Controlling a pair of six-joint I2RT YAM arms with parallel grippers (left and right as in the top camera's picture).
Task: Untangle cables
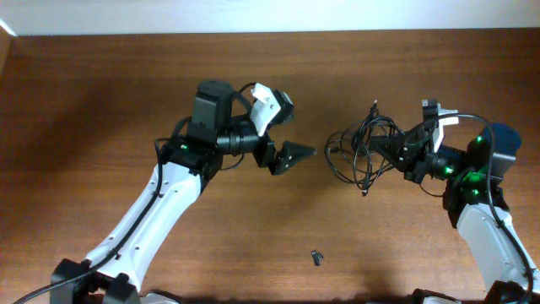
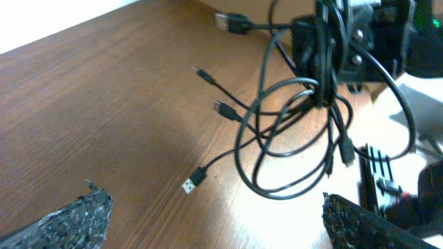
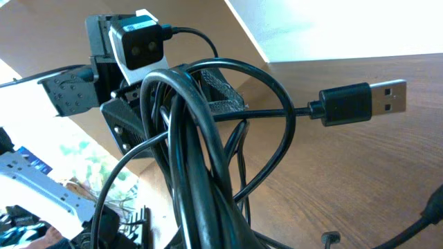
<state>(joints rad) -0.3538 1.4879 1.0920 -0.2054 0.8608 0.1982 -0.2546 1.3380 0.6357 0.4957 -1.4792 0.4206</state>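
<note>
My left gripper has its jaws released and spread wide, and nothing is between them. In the overhead view it stands near the middle of the table, pointing to the right, toward the cables, but apart from them. In the left wrist view I see only the two rough dark fingertips at the lower corners, with bare wood between them.

My right gripper is on the right side of the table, and its jaws are clenched on the cables. In the left wrist view, the bundle comes out of this gripper and hangs below it in several round loops that cross each other. The strands are thin and black, and they are knotted together where the jaws hold them. Four loose ends stick out to the left of the loops: a flat silver-tipped plug lowest, and three more plugs above it. I cannot tell if the lowest loops rest on the table or hang just over it.

The right wrist view is very close to the bundle. Thick black strands run from the top to the bottom of the picture. One larger plug with a metal end points to the right, over the wood.

A small dark piece lies alone on the table, near the front edge, well apart from both grippers and from the cables.
</note>
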